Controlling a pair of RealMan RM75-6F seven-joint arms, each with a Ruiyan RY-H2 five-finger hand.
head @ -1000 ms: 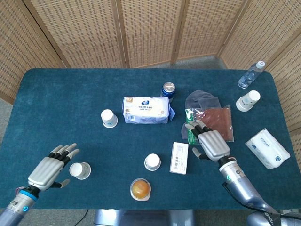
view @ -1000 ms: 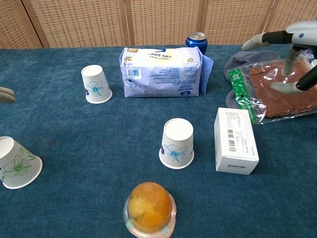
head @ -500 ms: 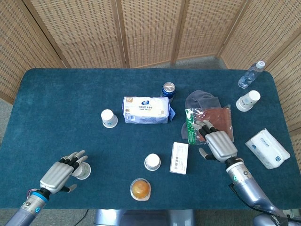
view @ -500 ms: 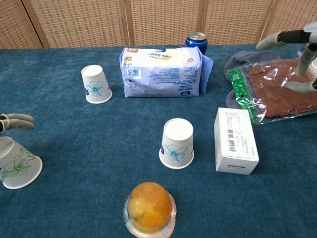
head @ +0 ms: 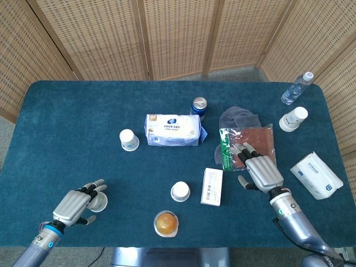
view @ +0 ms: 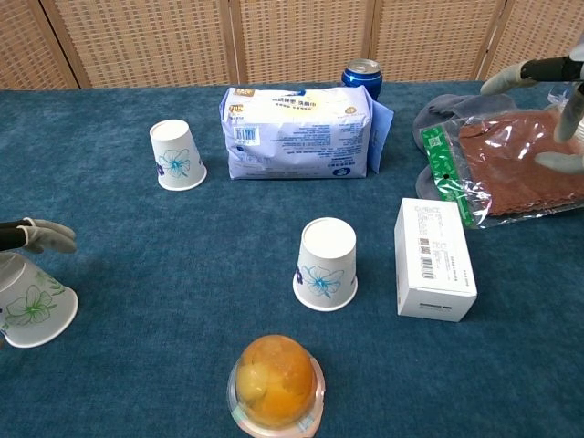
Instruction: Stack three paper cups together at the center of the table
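Left hand [head: 74, 204] sits at the near left of the blue table [head: 67, 122], fingers spread over the near-left cup [head: 98, 202]. Contact between them cannot be confirmed; nothing is visibly gripped, so the hand reads as open. In the chest view only its fingertips [view: 47, 236] show, just above that cup's top.

Near-left cup: white paper, green flower print, upside down, slightly tilted, wide rim on the cloth.

Far-left cup [head: 129, 139]: white paper, blue flower print, upside down, standing just left of the tissue pack [head: 173, 129].

Blue can [head: 198, 105] stands behind the pack's right end.

Centre cup [head: 180, 191]: same white paper with blue flower, upside down, near the table's front middle. An orange jelly cup [head: 166, 223] lies just in front of it, a white box [head: 212, 187] just to its right.

Right hand [head: 260, 170] hovers past the box, over the near edge of the bag of brown stuff [head: 253, 143]; fingers apart, holding nothing.

Fourth cup [head: 293, 119] stands upside down near the far right edge, beside a water bottle [head: 296, 88]. A white packet [head: 316, 175] lies at the right edge.
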